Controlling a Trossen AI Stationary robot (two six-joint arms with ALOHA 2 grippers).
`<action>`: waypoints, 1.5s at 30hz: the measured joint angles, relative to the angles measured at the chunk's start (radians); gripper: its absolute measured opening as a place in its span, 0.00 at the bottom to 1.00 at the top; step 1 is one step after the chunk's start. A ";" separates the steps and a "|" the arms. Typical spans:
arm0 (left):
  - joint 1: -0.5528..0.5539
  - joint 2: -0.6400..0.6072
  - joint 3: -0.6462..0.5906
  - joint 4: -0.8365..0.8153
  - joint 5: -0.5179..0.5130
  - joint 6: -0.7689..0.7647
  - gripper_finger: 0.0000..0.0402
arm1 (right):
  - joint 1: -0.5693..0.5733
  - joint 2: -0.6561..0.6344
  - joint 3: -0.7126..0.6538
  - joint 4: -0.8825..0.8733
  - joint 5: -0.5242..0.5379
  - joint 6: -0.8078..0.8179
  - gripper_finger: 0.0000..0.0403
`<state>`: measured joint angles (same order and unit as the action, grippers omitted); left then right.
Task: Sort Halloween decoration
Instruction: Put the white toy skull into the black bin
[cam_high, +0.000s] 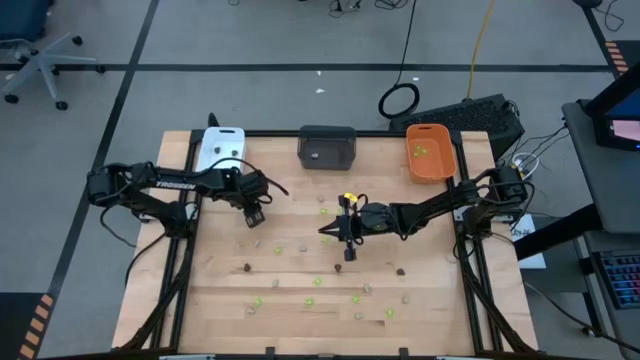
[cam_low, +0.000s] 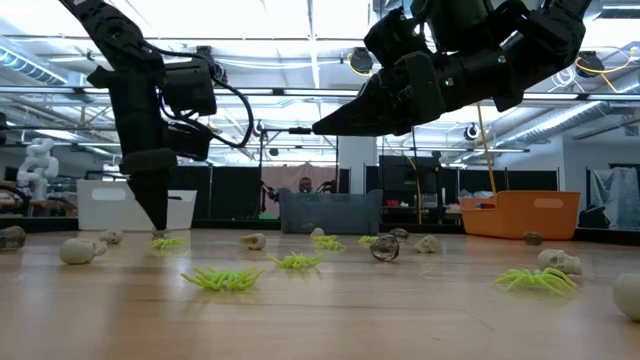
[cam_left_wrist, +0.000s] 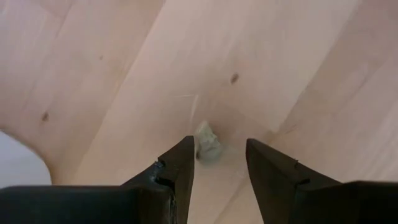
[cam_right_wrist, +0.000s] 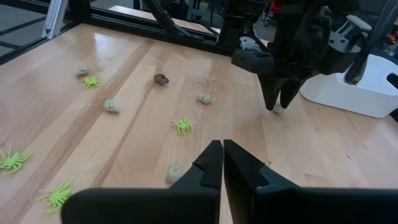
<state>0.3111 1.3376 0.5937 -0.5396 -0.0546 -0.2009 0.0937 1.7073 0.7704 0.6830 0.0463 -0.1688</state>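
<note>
Tiny Halloween pieces lie scattered on the wooden table: lime green spiders (cam_high: 318, 282), pale beige skulls (cam_high: 301, 245) and dark brown ones (cam_high: 245, 267). My left gripper (cam_high: 254, 217) points down near the white tray (cam_high: 220, 148), open. In the left wrist view its fingers (cam_left_wrist: 219, 163) stand on either side of one pale piece (cam_left_wrist: 208, 145) lying on the table. The right wrist view shows that same gripper (cam_right_wrist: 278, 104) over the piece (cam_right_wrist: 277, 111). My right gripper (cam_high: 346, 243) hovers shut above the table's middle, holding nothing (cam_right_wrist: 222, 152). My left gripper comes from above, pointing down, with the pale piece (cam_left_wrist: 208, 145) lying on the table between its open fingers, close against one fingertip (cam_left_wrist: 186, 152). I cannot tell whether that finger touches it.
Three trays stand along the far edge: white, dark grey (cam_high: 327, 147) and orange (cam_high: 430, 150), the orange one holding green pieces. The scattered pieces lie mostly in the table's middle and near half. A dark piece (cam_right_wrist: 161, 79) lies on the near side of the two grippers.
</note>
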 joint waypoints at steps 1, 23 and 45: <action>0.001 0.000 0.000 0.000 -0.001 -0.016 0.36 | 0.000 0.000 0.000 0.000 0.000 0.000 0.00; -0.001 0.082 -0.016 0.063 -0.040 -0.028 0.23 | 0.000 0.000 0.000 0.000 0.000 0.000 0.00; 0.001 -0.006 0.054 0.067 -0.013 0.004 0.01 | 0.000 0.000 0.000 -0.016 0.000 0.043 0.00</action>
<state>0.3122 1.3319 0.6481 -0.4723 -0.0676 -0.1966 0.0937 1.7073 0.7704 0.6671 0.0463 -0.1255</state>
